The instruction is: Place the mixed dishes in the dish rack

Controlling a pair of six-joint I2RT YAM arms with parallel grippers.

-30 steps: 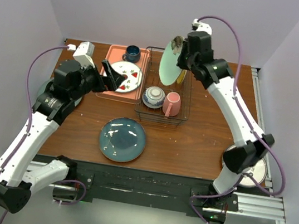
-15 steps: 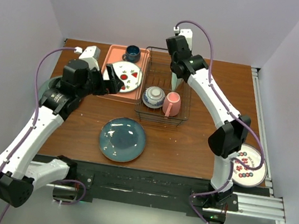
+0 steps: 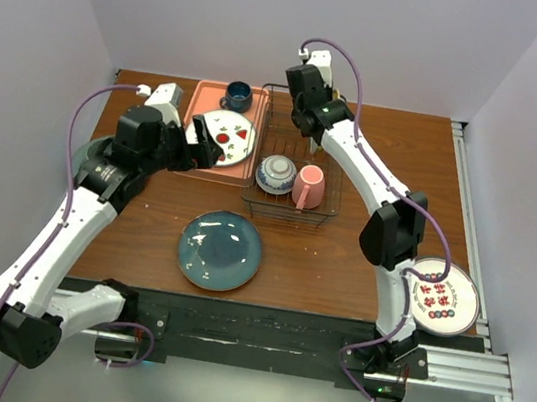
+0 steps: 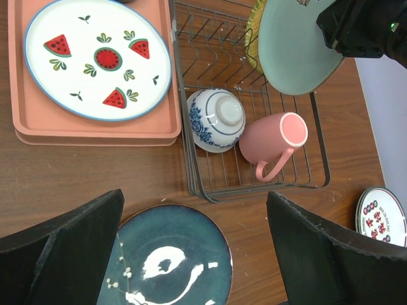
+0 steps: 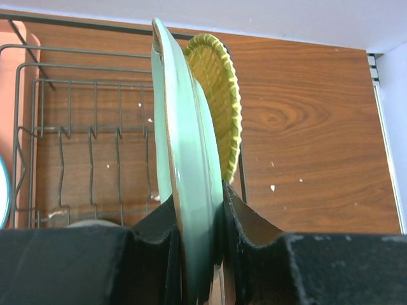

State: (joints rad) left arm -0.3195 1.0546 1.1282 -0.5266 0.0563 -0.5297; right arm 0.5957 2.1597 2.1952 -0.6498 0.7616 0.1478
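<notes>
My right jaws [image 5: 198, 210] are clenched on the rim of a teal-grey plate [image 5: 187, 159], held on edge over the 1 o'clock corner of the dish rack [image 4: 216, 181], just beside the yellow plate [image 5: 219, 101] that stands upright there. Whether its lower edge sits between the prongs yet, I cannot tell. Toward the rack's 6 o'clock side lie the patterned bowl [image 4: 216, 119], bottom up, and the pink mug [image 4: 273, 136], also bottom up. So I judge three pieces loaded and a fourth going in. Left outside: the watermelon plate [image 4: 95, 57] and a dark blue mug [image 3: 237, 95] on the pink tray [image 4: 19, 121] at 11 o'clock of the surface [image 3: 340, 262], the dark teal plate [image 3: 221, 250] at 6 o'clock, and the white plate with red marks [image 3: 439, 297] at 4 o'clock. My left jaws [image 4: 194, 210] hang released and empty over the near end of the tray.
</notes>
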